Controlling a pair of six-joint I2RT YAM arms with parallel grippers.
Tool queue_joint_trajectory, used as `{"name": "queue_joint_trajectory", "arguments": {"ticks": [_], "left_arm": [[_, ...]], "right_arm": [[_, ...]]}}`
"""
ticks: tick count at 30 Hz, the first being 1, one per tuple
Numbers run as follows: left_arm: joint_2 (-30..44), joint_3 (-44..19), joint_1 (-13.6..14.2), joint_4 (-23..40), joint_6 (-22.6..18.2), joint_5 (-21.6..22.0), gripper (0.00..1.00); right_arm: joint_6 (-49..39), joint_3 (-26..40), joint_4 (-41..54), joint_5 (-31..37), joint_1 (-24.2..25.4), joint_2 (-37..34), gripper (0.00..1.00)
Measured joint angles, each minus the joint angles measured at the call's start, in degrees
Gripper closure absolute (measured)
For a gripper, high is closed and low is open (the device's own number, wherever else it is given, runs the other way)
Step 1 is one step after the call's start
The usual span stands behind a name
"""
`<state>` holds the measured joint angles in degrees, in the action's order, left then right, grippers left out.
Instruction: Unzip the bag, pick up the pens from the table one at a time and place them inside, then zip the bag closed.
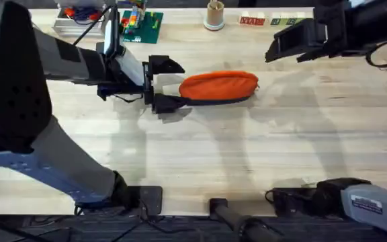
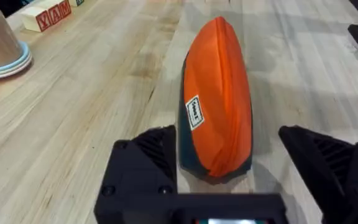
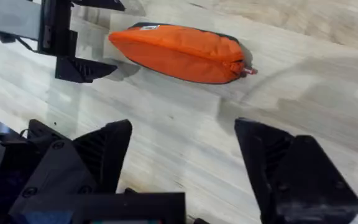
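Note:
The orange bag point(image 1: 218, 87) lies on its side on the table point(image 1: 200, 154), its navy base strip toward the front. Its zipper pull point(image 3: 248, 71) sits at the right end. My left gripper point(image 1: 168, 84) is open a little above the table, and the bag's left end point(image 2: 219, 99) lies between its two black fingers without clear contact. My right gripper point(image 1: 284, 48) hovers high over the back right, open and holding nothing, well clear of the bag point(image 3: 179, 53). The pens are out of view.
Along the back edge stand a green baseplate with bricks point(image 1: 142, 25), a white tray point(image 1: 79, 20), a tan cup on a saucer point(image 1: 214, 15) and lettered blocks point(image 1: 252, 21). Bare wood stretches in front of and to the right of the bag.

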<state>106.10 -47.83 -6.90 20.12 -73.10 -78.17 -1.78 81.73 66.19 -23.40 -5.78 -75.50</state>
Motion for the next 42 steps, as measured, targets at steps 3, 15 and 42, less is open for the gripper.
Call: {"name": "queue_joint_trajectory", "arguments": {"ticks": [3, 15, 42], "left_arm": [[0.0, 0.0, 0.0, 0.0, 0.0, 0.2, 0.006], [-1.1, -0.4, -0.8, 4.3, 0.0, 4.0, 0.006], [-40.2, -2.2, -1.1, 12.3, 47.8, 32.1, 0.006]], "right_arm": [[0.0, 0.0, 0.0, 0.0, 0.0, 0.0, 0.005], [0.0, 0.0, 0.0, 0.0, 0.0, 0.0, 0.005], [-3.9, 0.0, 8.2, 0.0, 0.0, 0.0, 0.005]]}}
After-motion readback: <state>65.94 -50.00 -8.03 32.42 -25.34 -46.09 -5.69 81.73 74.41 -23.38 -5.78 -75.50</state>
